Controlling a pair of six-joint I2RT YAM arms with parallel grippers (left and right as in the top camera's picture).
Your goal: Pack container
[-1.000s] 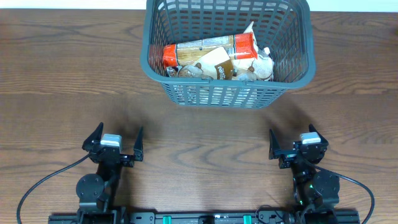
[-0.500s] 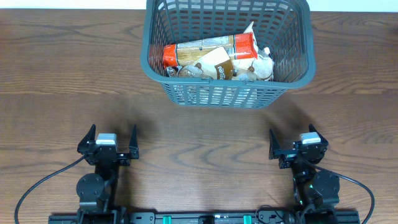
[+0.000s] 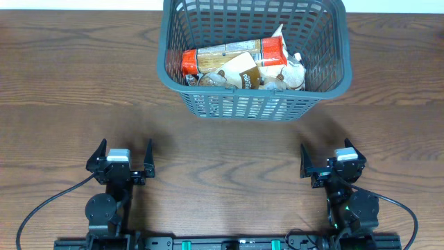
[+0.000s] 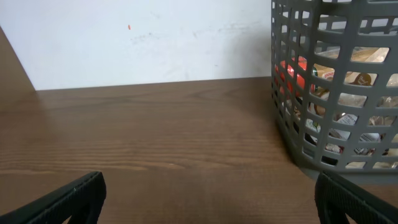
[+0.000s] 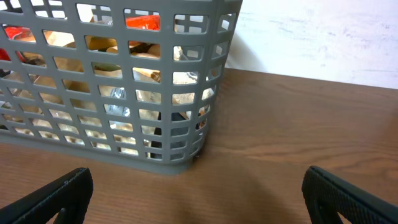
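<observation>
Overhead: the container [image 3: 243, 105], holding snack packets [image 3: 236, 62], stands on the surface [image 3: 69, 90]. The left tool [image 3: 126, 146] and right tool [image 3: 325, 151] sit well apart from it, both spread open and empty. Left wrist: container [image 4: 283, 93] ahead to the right. Right wrist: container [image 5: 168, 163] ahead to the left.

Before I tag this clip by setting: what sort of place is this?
Probably a robotics lab bench: wooden table, plain white wall behind, left arm and right arm mounted at its near edge.

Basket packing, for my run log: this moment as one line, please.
basket: snack packets inside | left claw: open, empty | right claw: open, empty
</observation>
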